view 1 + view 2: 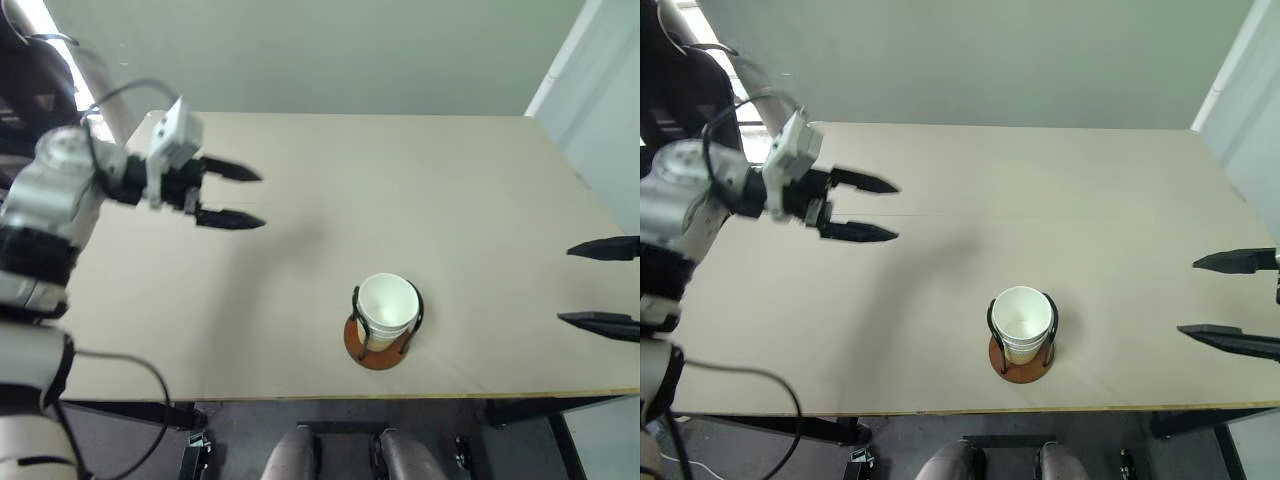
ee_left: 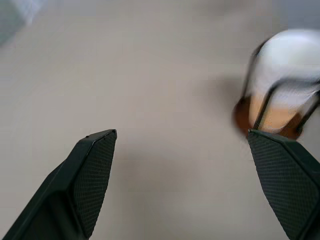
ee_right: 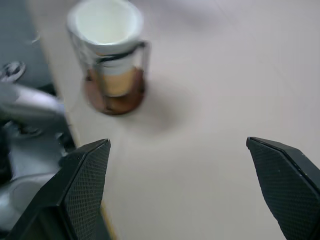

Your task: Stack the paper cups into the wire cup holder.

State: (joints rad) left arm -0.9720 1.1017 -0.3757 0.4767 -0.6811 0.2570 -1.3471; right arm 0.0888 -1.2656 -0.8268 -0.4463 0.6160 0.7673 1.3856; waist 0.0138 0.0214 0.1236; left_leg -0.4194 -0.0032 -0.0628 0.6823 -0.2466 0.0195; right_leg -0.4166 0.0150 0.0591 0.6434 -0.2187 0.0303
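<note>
Left gripper (image 1: 242, 197) over the table's (image 1: 480, 190) left side, black fingers spread, empty. Paper cups (image 1: 387, 303) nested in the wire cup holder (image 1: 380, 345) near the front edge; cup count unclear, tan sides mostly hidden. Right gripper (image 1: 598, 284) at right edge, cut off, fingers apart, empty.

Lone obstacle near the surface's (image 1: 470, 200) front edge
The wire cup holder (image 1: 381, 345), with paper cups (image 1: 387, 305) stacked inside, stands alone; bare room lies open all around it.
</note>
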